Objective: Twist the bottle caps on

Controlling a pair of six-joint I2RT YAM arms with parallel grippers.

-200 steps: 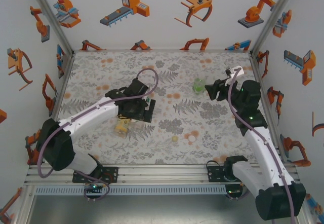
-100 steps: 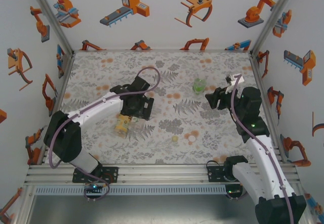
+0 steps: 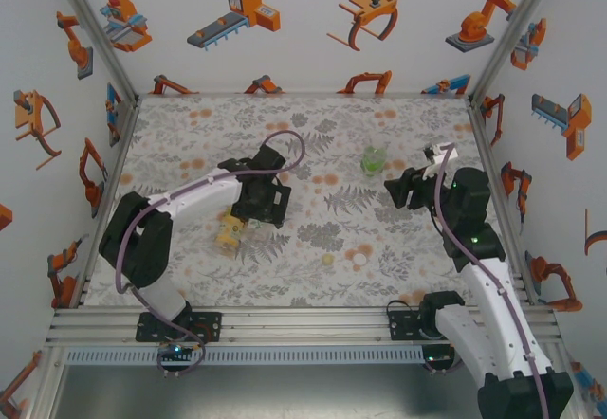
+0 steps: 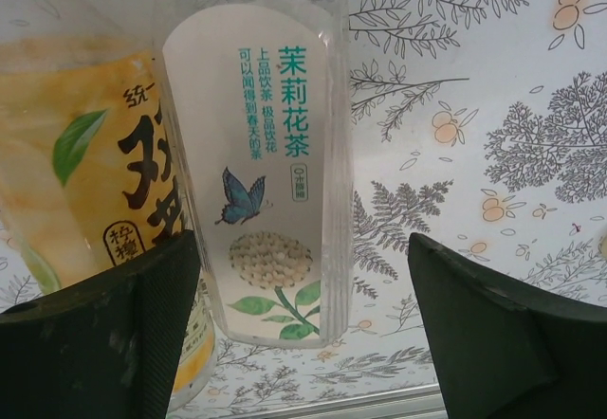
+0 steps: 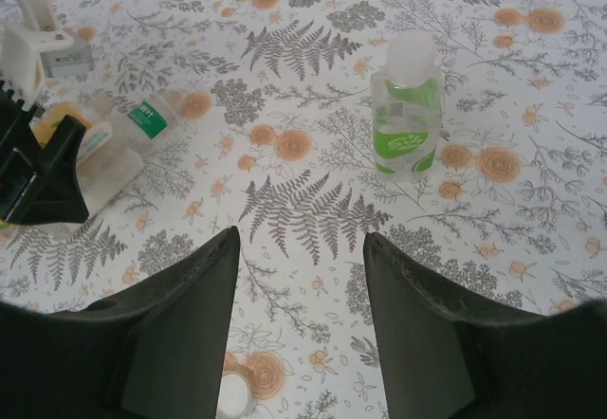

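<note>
Left gripper [image 4: 303, 244] is open, jaws wide, low over two bottles lying side by side on the floral tabletop [image 3: 190, 125]. The clear bottle [image 4: 275, 201] with the white-green label sits between the fingers, closer to the left one, with a visible gap to the right one. I can't tell whether the left finger touches it. The yellow-orange bottle [image 4: 76, 182] is just beside it, cut off by the frame edge and partly behind the left finger. Both necks are out of frame in the wrist view, and from above the arm covers most of the pair.

Right gripper [image 5: 302, 239] is open and holding nothing, hovering well short of the green bottle [image 5: 406, 106]. That one stands upright on its own. Its top looks whitish, and I can't tell if that's a cap.

The pale yellow cap [image 3: 327, 259] and white cap [image 3: 360, 260] lie loose near the front edge, apart from every bottle. In the right wrist view a pale cap [image 5: 232, 396] peeks out beside a finger, half hidden. I can't say which one it is.
</note>
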